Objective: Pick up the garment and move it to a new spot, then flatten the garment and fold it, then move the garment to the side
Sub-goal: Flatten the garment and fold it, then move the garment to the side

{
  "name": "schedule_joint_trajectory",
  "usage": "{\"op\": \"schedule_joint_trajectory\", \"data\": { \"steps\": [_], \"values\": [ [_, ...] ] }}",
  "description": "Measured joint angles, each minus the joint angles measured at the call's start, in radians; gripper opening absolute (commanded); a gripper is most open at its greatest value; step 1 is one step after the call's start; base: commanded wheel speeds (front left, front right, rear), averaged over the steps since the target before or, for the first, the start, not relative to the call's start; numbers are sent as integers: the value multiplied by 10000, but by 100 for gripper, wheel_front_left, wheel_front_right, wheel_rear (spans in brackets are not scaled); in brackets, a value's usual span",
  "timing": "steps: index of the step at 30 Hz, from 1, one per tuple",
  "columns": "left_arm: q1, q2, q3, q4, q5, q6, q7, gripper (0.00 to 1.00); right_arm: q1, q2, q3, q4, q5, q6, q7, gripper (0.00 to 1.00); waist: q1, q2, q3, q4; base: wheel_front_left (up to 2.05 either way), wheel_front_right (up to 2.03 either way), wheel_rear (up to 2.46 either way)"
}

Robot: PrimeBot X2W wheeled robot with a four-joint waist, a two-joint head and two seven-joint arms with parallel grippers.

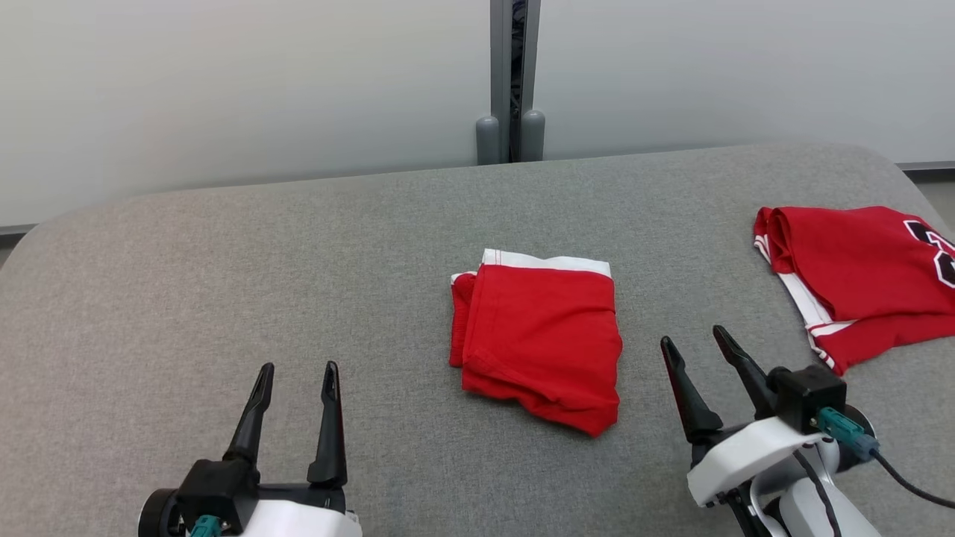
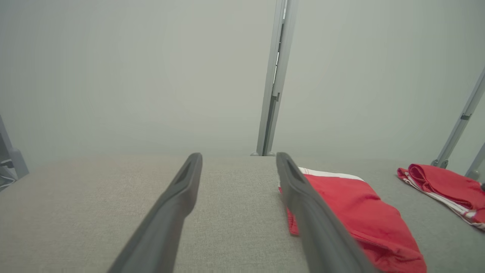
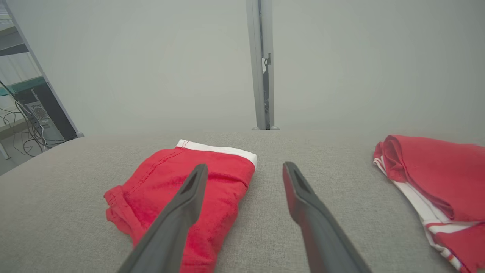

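A red garment [image 1: 541, 335] with a white waistband lies folded into a compact rectangle in the middle of the grey fabric surface [image 1: 224, 283]. My left gripper [image 1: 298, 367] hovers at the lower left, open and empty, well to the left of the garment. At the lower right my right gripper [image 1: 692, 335] is open too, empty, just right of the garment's right edge. The left wrist view has the garment [image 2: 352, 212] to the right of the left gripper [image 2: 238, 156]. From the right wrist, the garment [image 3: 159, 182] lies behind the left finger of the right gripper [image 3: 244, 165].
A second red piece, a jersey [image 1: 858, 276] with white trim and a black number, lies folded at the surface's right edge; it also appears as the jersey [image 2: 443, 185] and the jersey [image 3: 435, 170]. A pale partition wall with a grey post [image 1: 512, 82] stands behind.
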Motion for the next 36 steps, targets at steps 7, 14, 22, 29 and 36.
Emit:
{"op": "schedule_joint_trajectory", "data": {
  "steps": [7,14,22,29,36],
  "values": [
    [323,-2,186,50,-290,-4,0,100,718,171,-568,-477,-462,0,0,100,0,0,-221,-100,0,0,0],
    [709,-2,472,100,-391,0,0,100,1492,268,-892,-1076,-965,0,0,100,0,0,-539,-153,0,0,0],
    [1039,-4,673,127,236,-6,-2,100,1918,389,-1106,-1555,-1271,0,0,100,-1,0,-798,-169,0,0,0],
    [1313,-2,746,94,704,-8,0,100,2102,460,-1202,-1701,-1396,0,0,100,0,0,-889,-96,0,0,0],
    [1414,-2,757,36,855,-6,0,100,2150,522,-1231,-1732,-1480,0,0,100,-1,0,-863,-9,0,0,0]
  ]
}}
